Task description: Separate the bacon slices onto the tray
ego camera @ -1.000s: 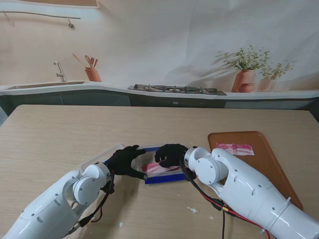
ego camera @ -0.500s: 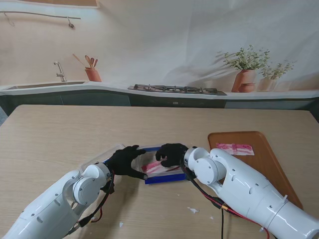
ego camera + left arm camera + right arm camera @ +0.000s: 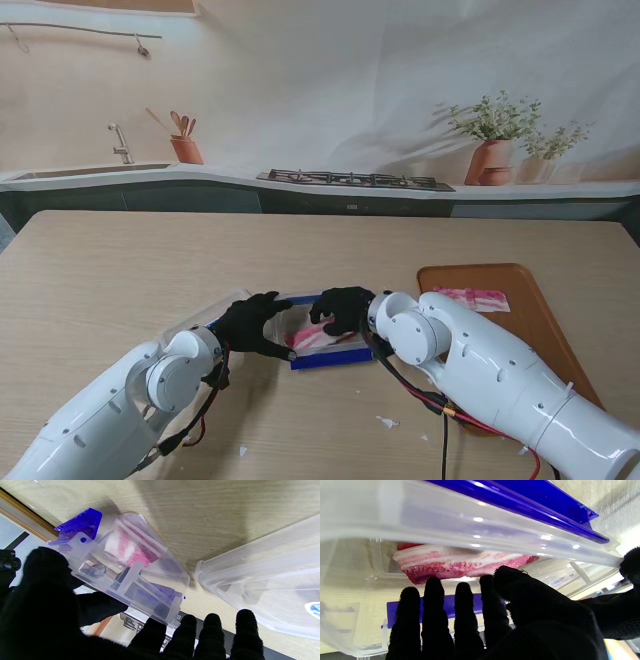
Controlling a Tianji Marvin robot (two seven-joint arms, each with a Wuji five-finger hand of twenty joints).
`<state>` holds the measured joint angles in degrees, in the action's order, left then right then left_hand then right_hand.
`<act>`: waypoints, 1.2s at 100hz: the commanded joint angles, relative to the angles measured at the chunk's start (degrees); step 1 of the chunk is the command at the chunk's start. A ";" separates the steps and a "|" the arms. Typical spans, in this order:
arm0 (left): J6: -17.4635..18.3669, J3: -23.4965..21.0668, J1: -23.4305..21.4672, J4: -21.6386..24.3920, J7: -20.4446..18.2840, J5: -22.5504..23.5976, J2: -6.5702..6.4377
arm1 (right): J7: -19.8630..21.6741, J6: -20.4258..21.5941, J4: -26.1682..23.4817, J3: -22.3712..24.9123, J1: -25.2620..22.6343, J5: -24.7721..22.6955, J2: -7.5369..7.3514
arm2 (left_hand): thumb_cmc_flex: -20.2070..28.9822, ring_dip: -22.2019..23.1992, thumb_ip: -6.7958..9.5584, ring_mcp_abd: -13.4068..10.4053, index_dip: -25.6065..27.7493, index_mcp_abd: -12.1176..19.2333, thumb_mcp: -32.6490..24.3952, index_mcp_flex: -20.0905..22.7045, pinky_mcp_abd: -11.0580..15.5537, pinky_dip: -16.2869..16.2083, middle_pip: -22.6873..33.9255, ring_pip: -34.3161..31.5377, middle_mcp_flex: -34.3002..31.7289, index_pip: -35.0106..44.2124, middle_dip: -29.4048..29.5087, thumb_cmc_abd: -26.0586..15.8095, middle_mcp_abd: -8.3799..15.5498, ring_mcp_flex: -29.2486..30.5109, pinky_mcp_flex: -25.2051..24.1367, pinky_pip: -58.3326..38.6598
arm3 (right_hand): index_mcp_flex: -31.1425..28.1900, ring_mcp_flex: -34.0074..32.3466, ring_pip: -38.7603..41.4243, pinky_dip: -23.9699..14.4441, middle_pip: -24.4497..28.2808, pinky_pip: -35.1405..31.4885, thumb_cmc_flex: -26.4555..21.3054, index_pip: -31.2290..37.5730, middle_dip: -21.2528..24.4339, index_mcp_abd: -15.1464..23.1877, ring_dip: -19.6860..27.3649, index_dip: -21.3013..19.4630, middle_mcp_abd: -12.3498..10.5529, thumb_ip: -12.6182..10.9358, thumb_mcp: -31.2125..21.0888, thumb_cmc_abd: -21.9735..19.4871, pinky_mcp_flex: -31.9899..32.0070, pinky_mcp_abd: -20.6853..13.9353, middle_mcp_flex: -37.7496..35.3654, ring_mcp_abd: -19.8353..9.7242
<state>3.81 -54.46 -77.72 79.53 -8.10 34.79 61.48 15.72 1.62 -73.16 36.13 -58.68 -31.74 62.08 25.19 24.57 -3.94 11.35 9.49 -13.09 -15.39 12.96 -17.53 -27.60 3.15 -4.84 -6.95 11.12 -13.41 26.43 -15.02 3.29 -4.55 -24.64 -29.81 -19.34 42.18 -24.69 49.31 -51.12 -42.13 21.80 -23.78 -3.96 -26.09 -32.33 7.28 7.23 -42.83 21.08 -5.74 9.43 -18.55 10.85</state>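
Both hands at the bacon box, one slice already on the tray

Right hand (image 3: 340, 309) reaches into the clear container (image 3: 325, 345), fingers (image 3: 462, 610) loosely curled against the bacon stack (image 3: 460, 563) but clamping nothing yet. Left hand (image 3: 255, 323) is open beside the container's rim. No readable labels anywhere. The stack is half hidden by the hand; it runs lengthwise along the box. A separate slice (image 3: 471, 299) lies left-to-right on the brown tray (image 3: 540, 340), off to the right.

big light wood table (image 3: 150, 260) in front. behind it a long counter w/ a sink and tap (image 3: 120, 145), pot of spoons (image 3: 184, 147), stove top (image 3: 355, 180), 2 plants in orange pots (image 3: 495, 140). wall is pale cream, soft light.
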 commanded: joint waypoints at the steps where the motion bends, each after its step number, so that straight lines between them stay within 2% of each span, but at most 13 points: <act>1: -0.11 0.46 -0.66 -0.88 -1.37 0.23 -0.13 | -0.51 0.87 0.42 0.09 -0.71 -1.29 0.23 | 5.81 -0.47 1.06 -0.74 -0.61 -3.00 -6.98 -0.65 -0.17 -0.85 1.72 1.13 -1.10 -0.04 0.09 0.17 5.26 -1.90 -0.53 1.63 | 0.29 1.81 -3.05 0.64 0.56 4.54 1.18 0.16 -0.64 4.36 2.03 -0.14 -1.90 -2.17 0.73 0.12 2.80 -0.50 2.19 -0.56; 6: -0.09 0.48 -0.64 -0.90 -1.37 0.21 -0.13 | -2.14 1.61 0.58 0.47 -1.05 -2.22 0.41 | 5.74 -0.48 1.05 -0.75 -0.61 -2.99 -6.96 -0.66 -0.18 -0.87 1.73 1.13 -1.12 -0.04 0.09 0.11 5.24 -1.91 -0.53 1.62 | 0.64 1.95 -2.84 0.43 0.92 4.85 1.22 0.04 -1.10 5.72 1.96 -0.07 -2.71 -2.20 0.60 0.42 2.82 -0.55 2.85 -0.94; 12: -0.07 0.51 -0.61 -0.94 -1.39 0.22 -0.14 | -4.36 2.85 1.12 0.82 -1.36 -3.07 0.73 | 5.81 -0.49 1.06 -0.69 -0.61 -3.05 -7.00 -0.69 -0.18 -0.88 1.72 1.15 -1.08 -0.04 0.10 0.14 5.27 -1.94 -0.53 1.61 | 0.47 1.85 -2.67 0.12 1.23 5.14 1.02 0.19 -1.58 6.94 1.93 -0.04 -5.12 -2.21 0.19 1.00 2.78 -0.73 2.60 -1.22; 22: -0.05 0.50 -0.61 -0.95 -1.42 0.19 -0.14 | -5.98 4.93 2.19 0.62 -1.06 -3.88 0.96 | 5.76 -0.48 1.05 -0.69 -0.60 -2.98 -6.96 -0.69 -0.18 -0.90 1.73 1.14 -1.09 -0.04 0.10 0.13 5.27 -1.92 -0.54 1.60 | 0.66 1.23 -2.65 -0.30 0.62 5.41 0.86 0.43 -1.57 4.76 1.98 0.07 -8.12 -2.17 -0.86 1.57 2.19 -1.41 1.23 -2.03; 34: -0.03 0.46 -0.61 -0.97 -1.38 0.18 -0.13 | -7.76 7.35 3.56 0.17 -0.61 -4.18 1.26 | 5.68 -0.50 1.03 -0.73 -0.60 -2.96 -6.92 -0.72 -0.14 -0.89 1.74 1.15 -1.11 -0.04 0.10 0.12 5.29 -1.94 -0.55 1.63 | -1.27 -0.01 -2.62 -0.66 0.42 5.64 0.37 1.83 -1.35 6.04 2.00 -0.07 -8.45 -2.05 -2.52 2.43 1.57 -1.45 -1.14 -2.45; 43: -0.04 0.43 -0.61 -0.98 -1.34 0.16 -0.12 | -8.80 9.38 4.71 -0.42 0.06 -4.57 1.43 | 5.75 -0.50 1.05 -0.76 -0.60 -2.93 -6.97 -0.69 -0.15 -0.87 1.70 1.16 -1.07 -0.03 0.12 0.12 5.33 -1.93 -0.55 1.65 | -2.27 -0.05 -2.90 -0.75 -0.07 5.74 0.12 2.33 -1.07 7.17 2.10 0.06 -9.58 -1.97 -3.28 3.11 1.58 -1.74 -1.39 -3.04; 64: 0.15 0.42 -0.59 -1.03 -1.31 0.22 -0.13 | -8.20 9.90 5.97 -2.28 1.66 -4.14 1.56 | 5.77 -0.49 1.05 -0.79 -0.60 -2.95 -6.95 -0.71 -0.16 -0.86 1.73 1.13 -1.09 -0.03 0.10 0.15 5.31 -1.90 -0.56 1.68 | -1.36 0.99 -4.23 -1.13 -3.97 5.94 0.46 1.40 1.40 8.57 2.60 1.61 -11.71 -1.67 -3.85 3.02 1.93 -1.28 -0.97 -2.55; 76: 0.13 0.42 -0.58 -1.06 -1.35 0.20 -0.14 | -5.98 8.94 5.66 -3.18 2.18 -3.14 1.34 | 5.79 -0.50 1.06 -0.77 -0.59 -2.92 -6.98 -0.70 -0.17 -0.87 1.66 1.15 -1.03 -0.01 0.12 0.15 5.40 -1.92 -0.54 1.69 | -1.53 1.40 -3.44 -1.63 -3.84 5.82 0.79 0.81 1.48 5.98 2.22 2.59 -8.93 -1.68 -3.14 2.46 2.60 -0.74 -1.08 -2.07; 89: 0.14 0.45 -0.57 -1.06 -1.35 0.15 -0.13 | -4.80 7.92 4.97 -3.10 2.02 -2.45 1.19 | 5.76 -0.51 1.05 -0.78 -0.59 -3.00 -6.99 -0.71 -0.20 -0.85 1.70 1.16 -1.08 -0.02 0.09 0.09 5.30 -1.93 -0.54 1.72 | -4.42 1.54 -1.36 -2.37 1.39 6.83 1.64 4.04 -2.33 0.33 1.32 1.25 -4.13 -1.87 -2.56 2.17 3.39 0.22 -1.68 -1.58; 100: 0.12 0.46 -0.55 -1.10 -1.33 0.14 -0.12 | -4.09 7.20 3.80 -2.27 1.41 -2.65 0.88 | 5.77 -0.52 1.06 -0.73 -0.60 -3.00 -6.99 -0.73 -0.16 -0.85 1.71 1.18 -1.08 -0.04 0.09 0.09 5.34 -1.94 -0.55 1.75 | -5.10 1.31 -0.81 -2.79 2.57 7.45 1.96 8.32 -5.14 -0.06 1.11 -1.19 -3.61 0.88 -1.08 3.31 3.62 0.53 -2.25 -1.26; 107: 0.08 0.45 -0.55 -1.09 -1.34 0.15 -0.13 | -3.64 6.83 3.07 -1.72 1.04 -2.93 0.66 | 5.77 -0.51 1.05 -0.74 -0.60 -2.93 -6.97 -0.70 -0.17 -0.85 1.69 1.16 -1.05 -0.03 0.09 0.17 5.32 -1.92 -0.55 1.76 | -4.93 1.19 -0.54 -3.10 2.54 7.81 1.06 14.83 -6.31 0.51 0.99 -3.90 -3.89 2.84 0.40 4.33 3.67 0.65 -2.27 -1.24; 110: 0.08 0.43 -0.57 -1.07 -1.33 0.15 -0.12 | -3.59 6.78 2.84 -1.48 0.88 -3.05 0.61 | 5.74 -0.51 1.05 -0.75 -0.60 -2.92 -6.97 -0.71 -0.18 -0.84 1.71 1.16 -1.09 -0.03 0.09 0.10 5.30 -1.92 -0.56 1.77 | -4.20 1.09 -0.50 -3.49 2.27 8.03 0.70 19.12 -6.91 1.15 0.97 -3.10 -4.04 3.17 1.12 4.65 3.61 0.72 -2.32 -1.27; 120: 0.12 0.44 -0.58 -1.04 -1.29 0.21 -0.12 | -3.50 6.43 1.98 -0.57 0.20 -3.27 0.48 | 5.76 -0.51 1.06 -0.74 -0.60 -2.98 -6.98 -0.71 -0.19 -0.85 1.71 1.16 -1.07 -0.03 0.09 0.10 5.30 -1.92 -0.55 1.77 | -3.55 0.41 -0.79 -3.64 0.26 8.20 0.04 24.42 -5.77 1.92 1.14 -5.55 -4.46 3.62 2.15 5.01 3.26 1.02 -4.22 -1.33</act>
<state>3.99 -54.44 -77.65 79.36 -8.10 34.74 61.45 11.62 8.50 -70.37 35.06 -57.90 -34.79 62.52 25.19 24.57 -3.98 11.35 9.49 -13.39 -15.39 12.83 -17.53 -27.61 3.15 -4.83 -6.92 11.11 -13.41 26.40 -16.19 3.29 -4.55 -24.62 -33.58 -19.20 40.72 -27.21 50.08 -48.39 -40.68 43.26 -29.98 -3.11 -24.48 -36.32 2.62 8.50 -41.62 25.12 -5.65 9.26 -21.35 8.89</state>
